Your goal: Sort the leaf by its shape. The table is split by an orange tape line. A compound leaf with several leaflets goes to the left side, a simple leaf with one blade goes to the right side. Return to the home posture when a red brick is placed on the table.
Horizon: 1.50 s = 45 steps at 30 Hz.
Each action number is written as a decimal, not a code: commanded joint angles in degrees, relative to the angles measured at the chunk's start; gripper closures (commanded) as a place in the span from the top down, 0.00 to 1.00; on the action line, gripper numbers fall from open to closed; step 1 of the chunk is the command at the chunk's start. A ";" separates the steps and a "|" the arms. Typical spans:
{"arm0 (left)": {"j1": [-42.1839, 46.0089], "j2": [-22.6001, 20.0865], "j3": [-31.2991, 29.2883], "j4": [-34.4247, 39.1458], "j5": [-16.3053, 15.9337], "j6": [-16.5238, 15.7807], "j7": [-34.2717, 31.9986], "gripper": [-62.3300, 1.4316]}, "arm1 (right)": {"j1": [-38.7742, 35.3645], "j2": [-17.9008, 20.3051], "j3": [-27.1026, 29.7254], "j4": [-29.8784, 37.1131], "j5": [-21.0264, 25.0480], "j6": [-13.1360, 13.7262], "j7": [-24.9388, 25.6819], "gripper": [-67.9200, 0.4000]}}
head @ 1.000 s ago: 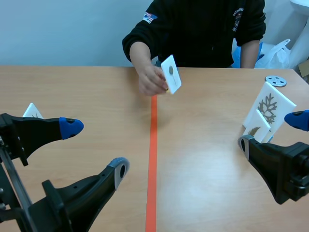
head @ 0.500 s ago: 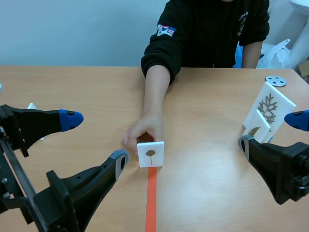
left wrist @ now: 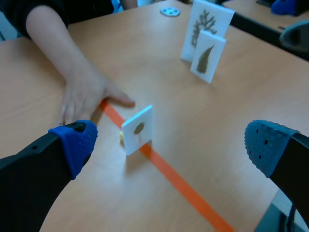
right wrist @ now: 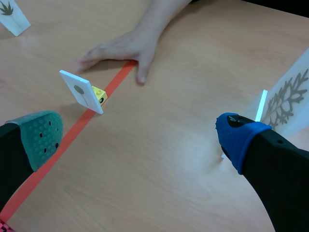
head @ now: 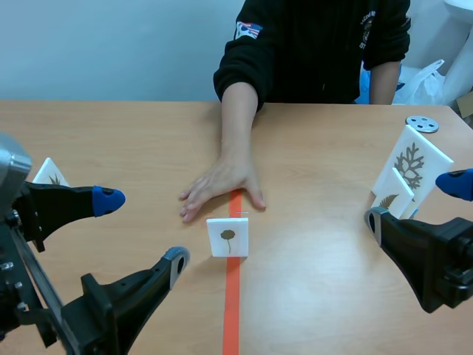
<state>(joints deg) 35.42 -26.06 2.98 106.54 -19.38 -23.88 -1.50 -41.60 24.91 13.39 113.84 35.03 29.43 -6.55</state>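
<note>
The hand (head: 222, 188) has just released the leaf card (head: 228, 237) on the tape line (head: 232, 303). I judge one blade: right side. My left pincer (head: 143, 228) and right pincer (head: 414, 200) gape wide.

Bright, soft shadows (mild table (right wrist: 193, 164) glare)

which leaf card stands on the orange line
The card with the single small leaf, near the hand. The big card and fern card stand far right, the last card far left.
</note>
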 commanded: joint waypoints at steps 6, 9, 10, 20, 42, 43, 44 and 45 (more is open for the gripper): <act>-7.52 -0.17 0.72 -8.13 -0.26 -1.77 -1.99 1.00 | 0.79 0.17 0.17 0.15 0.55 0.00 0.83 1.00; -11.13 -0.17 1.42 -12.68 -0.26 -3.39 -2.25 1.00 | 0.79 0.17 0.17 0.15 0.52 0.00 0.85 1.00; -12.22 -0.17 1.79 -14.21 -0.22 -3.96 -2.89 1.00 | 0.79 0.17 0.17 0.15 0.46 -0.02 0.85 1.00; -25.03 -0.15 10.05 -30.16 8.68 -5.46 -12.17 1.00 | 0.79 0.17 0.17 0.15 0.07 -0.02 0.85 1.00; -47.84 5.81 31.63 -58.73 18.69 -0.35 -25.79 1.00 | 0.79 0.13 0.17 0.15 -0.33 -1.11 0.83 1.00; -48.48 6.19 32.41 -59.30 18.75 0.33 -25.99 1.00 | 0.79 0.11 0.17 0.15 -0.33 -1.14 0.83 1.00; -48.96 6.47 33.20 -59.80 18.78 0.68 -26.10 1.00 | 0.79 -0.07 0.17 0.15 -0.33 -1.14 0.83 1.00; -49.53 6.73 34.01 -60.22 18.78 0.96 -26.29 1.00 | 0.79 -0.42 0.17 0.15 -0.33 -1.14 0.83 1.00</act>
<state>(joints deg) -13.56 -19.86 36.97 45.12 -0.16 -22.90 -26.83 -41.60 24.88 13.39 113.84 34.28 28.34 -6.55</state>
